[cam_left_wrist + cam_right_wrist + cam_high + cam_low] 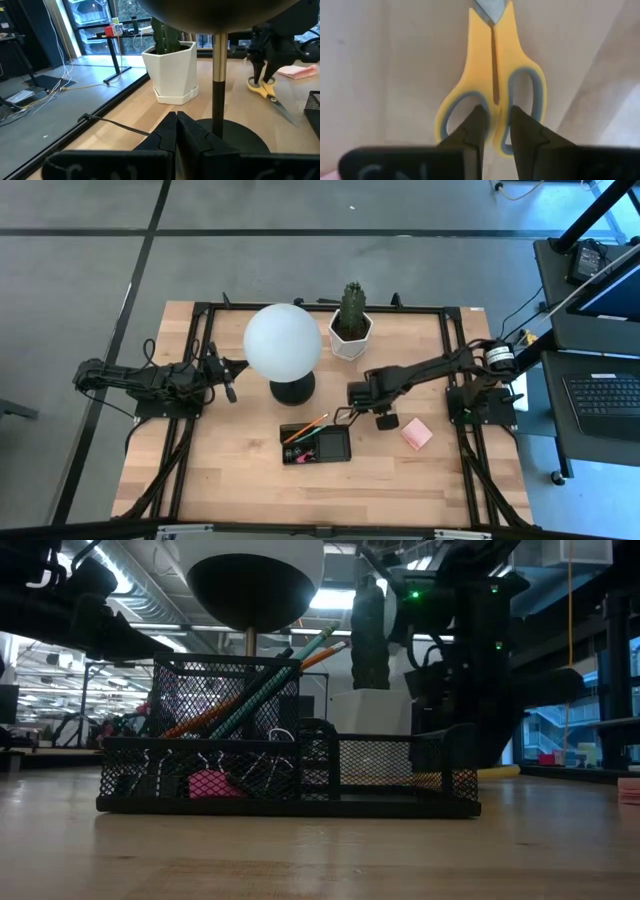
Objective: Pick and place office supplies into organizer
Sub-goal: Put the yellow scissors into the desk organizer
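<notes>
Yellow-handled scissors lie low over the wood just right of the organizer, and my right gripper is shut on their handles; the left wrist view shows them beyond the lamp's pole. The organizer, a black mesh tray, stands near the table's middle front. It holds green and orange pencils, a pink eraser and binder clips. A pink sticky-note pad lies on the table to its right. My left gripper is shut with nothing in it and waits at the table's left. My right gripper pinches the scissors where the two handles meet. One finger stands in each finger loop. The fingers point down from above. The blades slant down to the table; whether the tip rests on it I cannot tell.
A white globe lamp on a round black base stands just behind the organizer. A potted cactus in a white pot is at the far middle.
</notes>
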